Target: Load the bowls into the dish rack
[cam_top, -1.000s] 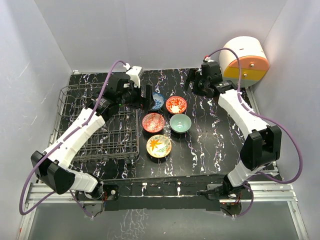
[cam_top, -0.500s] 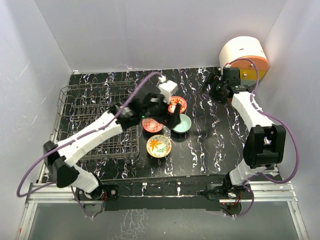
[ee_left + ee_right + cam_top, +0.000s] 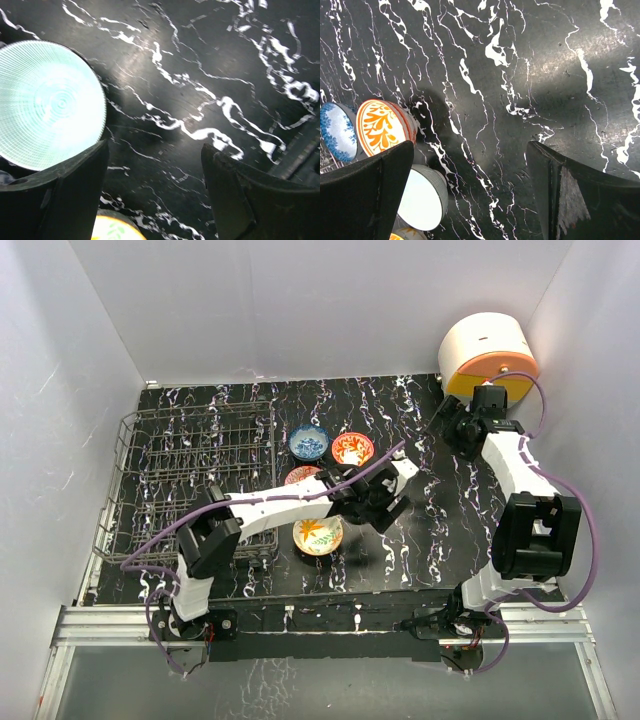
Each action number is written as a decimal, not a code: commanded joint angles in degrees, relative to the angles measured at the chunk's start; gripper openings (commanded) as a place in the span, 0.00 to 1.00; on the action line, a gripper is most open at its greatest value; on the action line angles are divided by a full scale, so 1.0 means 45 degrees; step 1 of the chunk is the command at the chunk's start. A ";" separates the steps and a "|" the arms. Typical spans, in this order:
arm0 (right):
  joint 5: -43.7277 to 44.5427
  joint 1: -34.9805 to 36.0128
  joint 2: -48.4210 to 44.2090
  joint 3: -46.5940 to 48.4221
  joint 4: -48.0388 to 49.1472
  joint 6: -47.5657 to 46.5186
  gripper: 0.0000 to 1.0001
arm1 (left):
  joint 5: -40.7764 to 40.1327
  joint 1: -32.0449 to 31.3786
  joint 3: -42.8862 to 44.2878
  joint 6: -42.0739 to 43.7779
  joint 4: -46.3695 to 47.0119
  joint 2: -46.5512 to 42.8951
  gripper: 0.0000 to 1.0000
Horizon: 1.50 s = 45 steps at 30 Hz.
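Status: 0 of 5 loaded. Your dish rack sits at 9 o'clock on the desk w/ no bowl in it. The blue-white bowl, red-orange bowl, red bowl, teal bowl & yellow bowl are all clustered at desk centre. L end effector: fingers apart, nothing held, teal bowl at its 9 o'clock. R end effector, at the desk's 2 o'clock: also spread & empty. Judgement: all five picks are yet to do.

blue bowl: white-patterned
orange bowl: patterned
teal bowl: plain
yellow bowl: leaves
rack: grey
desk: black, white veins
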 commanded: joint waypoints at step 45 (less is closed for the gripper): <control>-0.1197 -0.0246 0.1070 -0.0053 0.1567 -0.0062 0.98 | -0.0954 0.1828 -0.0308 0.0817 0.2100 0.2614 0.52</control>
